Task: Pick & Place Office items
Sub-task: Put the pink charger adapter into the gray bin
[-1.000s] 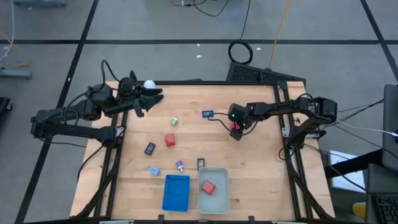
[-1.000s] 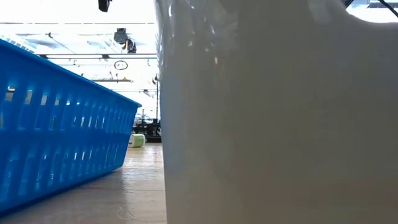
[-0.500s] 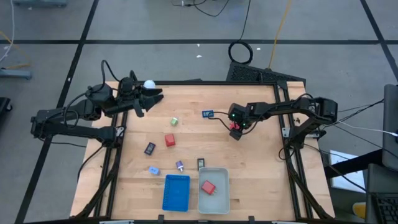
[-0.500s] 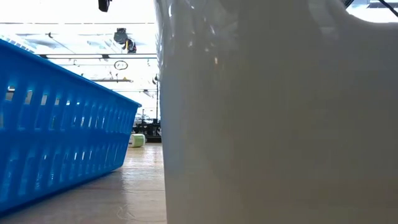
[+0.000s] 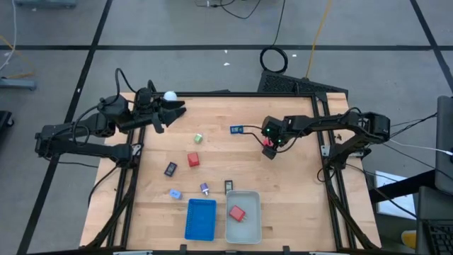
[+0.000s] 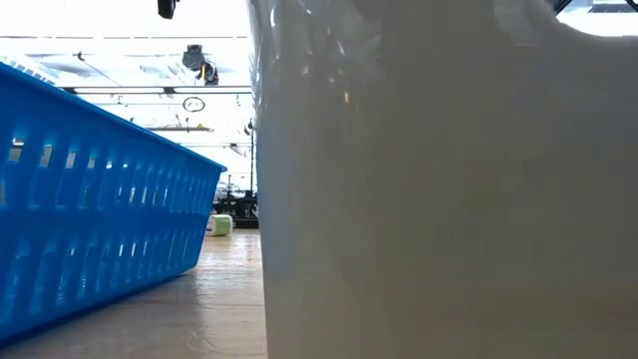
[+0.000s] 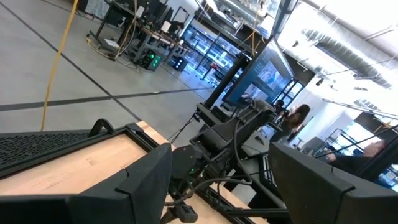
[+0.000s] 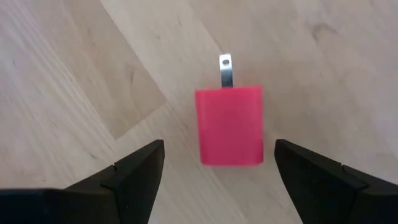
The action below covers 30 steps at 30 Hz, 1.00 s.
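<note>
Hardly moved: right arm's elbow shifted slightly. Right fingers (image 8: 214, 180) spread wide over red plastic plug block (image 8: 229, 126) on wooden worktop (image 8: 74, 74), not grasping yet. Left fingers (image 7: 217, 186) spread, empty, waiting.

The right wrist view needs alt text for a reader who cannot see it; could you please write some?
A red block with a metal prong lies on the wooden table, centred between the open right end effector's two dark fingers, which do not touch it.

We see open wood around the red plug block (image 8: 229, 126), bare table (image 8: 74, 81) on each flank between the spread fingers (image 8: 134, 168). At six o'clock, the wood is clear too.
</note>
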### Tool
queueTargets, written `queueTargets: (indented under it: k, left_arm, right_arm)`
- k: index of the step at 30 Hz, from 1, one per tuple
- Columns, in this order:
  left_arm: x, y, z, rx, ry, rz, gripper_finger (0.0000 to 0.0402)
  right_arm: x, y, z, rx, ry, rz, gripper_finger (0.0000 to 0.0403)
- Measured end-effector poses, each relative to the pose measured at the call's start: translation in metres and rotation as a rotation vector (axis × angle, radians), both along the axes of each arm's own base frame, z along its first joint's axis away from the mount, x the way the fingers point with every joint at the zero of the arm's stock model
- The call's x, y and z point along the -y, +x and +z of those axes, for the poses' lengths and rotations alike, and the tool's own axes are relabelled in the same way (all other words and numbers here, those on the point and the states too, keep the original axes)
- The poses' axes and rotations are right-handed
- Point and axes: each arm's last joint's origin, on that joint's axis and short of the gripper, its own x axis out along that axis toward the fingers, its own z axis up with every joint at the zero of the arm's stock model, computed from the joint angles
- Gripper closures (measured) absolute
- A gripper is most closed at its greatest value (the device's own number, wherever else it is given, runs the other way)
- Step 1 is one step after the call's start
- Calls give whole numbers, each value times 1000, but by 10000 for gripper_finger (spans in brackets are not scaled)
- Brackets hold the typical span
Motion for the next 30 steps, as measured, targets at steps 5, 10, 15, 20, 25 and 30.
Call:
queueTargets:
  k: [5, 10, 15, 20, 25, 30]
  left_arm:
    - [0, 0, 0, 0, 0, 0, 131]
    - [0, 0, 0, 0, 0, 0, 131]
    - [0, 0, 0, 1, -5, -1, 131]
    - [0, 0, 0, 3, -6, -1, 131]
    - [0, 0, 0, 3, -8, -1, 131]
    - [0, 0, 0, 3, -9, -1, 131]
  right_arm:
    - [1, 1, 0, 5, -31, -2, 105]
    - [2, 3, 1, 23, -51, 14, 105]
    - [4, 6, 2, 46, -86, 9, 105]
    - [5, 6, 2, 46, -104, 19, 105]
    - [6, 6, 2, 35, -145, 22, 105]
    - [6, 6, 2, 36, -146, 23, 105]
